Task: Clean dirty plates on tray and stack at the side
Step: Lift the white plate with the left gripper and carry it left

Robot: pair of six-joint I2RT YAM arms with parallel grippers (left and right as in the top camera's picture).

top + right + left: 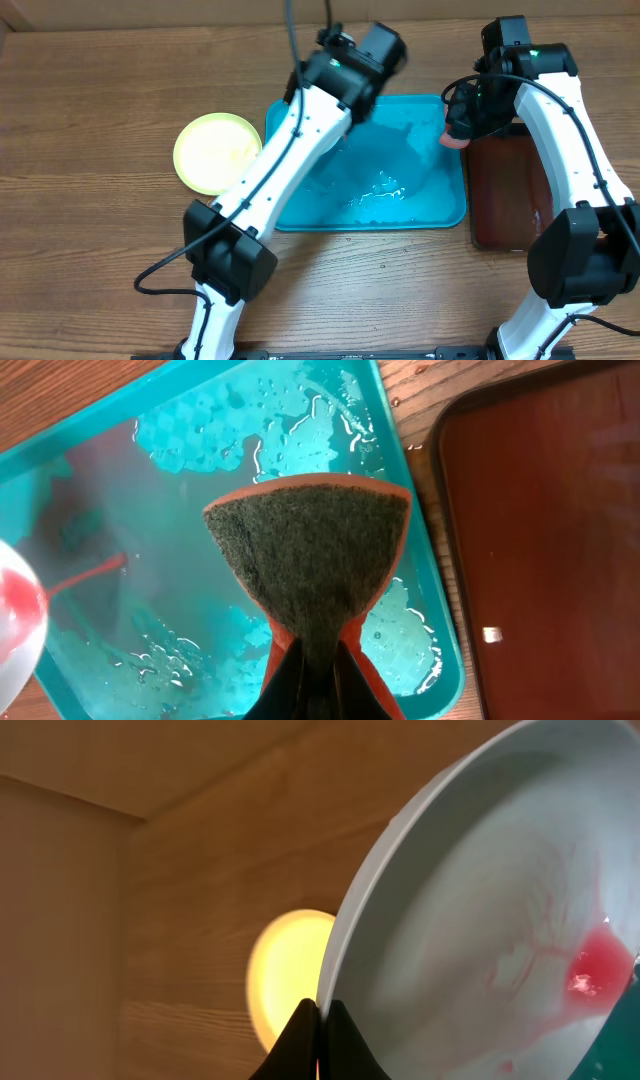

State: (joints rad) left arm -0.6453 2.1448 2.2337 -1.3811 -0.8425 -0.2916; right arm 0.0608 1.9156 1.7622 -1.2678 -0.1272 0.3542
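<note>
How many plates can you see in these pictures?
2. A cream plate lies on the table left of the tray. A white plate smeared red is gripped at its rim by the left gripper. Another may be hidden.

plate (480, 910) cropped rt edge, tray (440, 205) maybe half hidden

Wood-grain table (90, 250), brown, planks running left to right. Three things lie directly on it. Left of centre: a round cream plate (215, 152) with a light green rim, lying flat, just beside the turquoise tray (430, 195) but apart from it. The tray sits mid-table, its floor wet with droplets. At its right, across a thin strip of wood: a dark red-brown tray (500, 200).
</note>
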